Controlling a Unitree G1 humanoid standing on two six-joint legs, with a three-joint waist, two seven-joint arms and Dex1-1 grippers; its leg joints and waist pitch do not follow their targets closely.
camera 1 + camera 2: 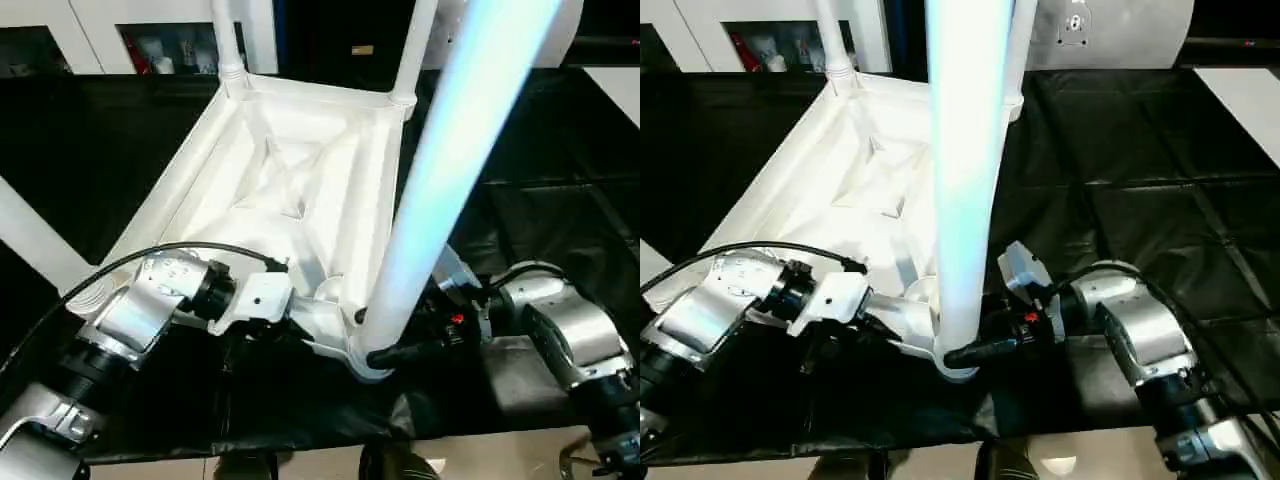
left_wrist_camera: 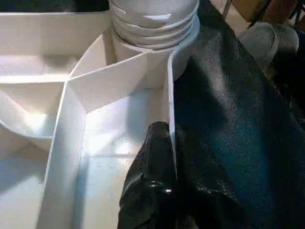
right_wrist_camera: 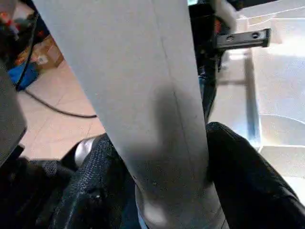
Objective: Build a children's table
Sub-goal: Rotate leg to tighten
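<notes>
The inverted table top [image 1: 285, 190] lies ribs-up on the black-covered bench [image 1: 1160, 170], and I take its near corner socket [image 1: 362, 362] as my landmark. A leg [image 1: 450, 170] stands in that socket and leans toward the camera; two more legs [image 1: 228, 35] rise from the far corners, and a fourth leg [image 1: 30, 240] slants in at the top's left side. My right gripper [image 3: 157, 191] sits just right of the socket, its fingers [image 3: 248, 176] standing one on each side of the leg's base and touching it, so I judge them clamped on the leg. My left gripper [image 2: 164, 181] sits just left of the socket, fingers together and pinching the top's thin edge wall [image 2: 169, 105]. Risks, as I judge them: the leaning leg may cross-thread or jam if I turn it while tilted; the low grip gives poor control over the long tube, which could lever out of the fingers; the pinch on the thin wall may slip and let the top skid on the slick black cover. Hidden from me: how deep the leg is seated, the socket's far side, and the upper ends of every leg, which are cut off.
</notes>
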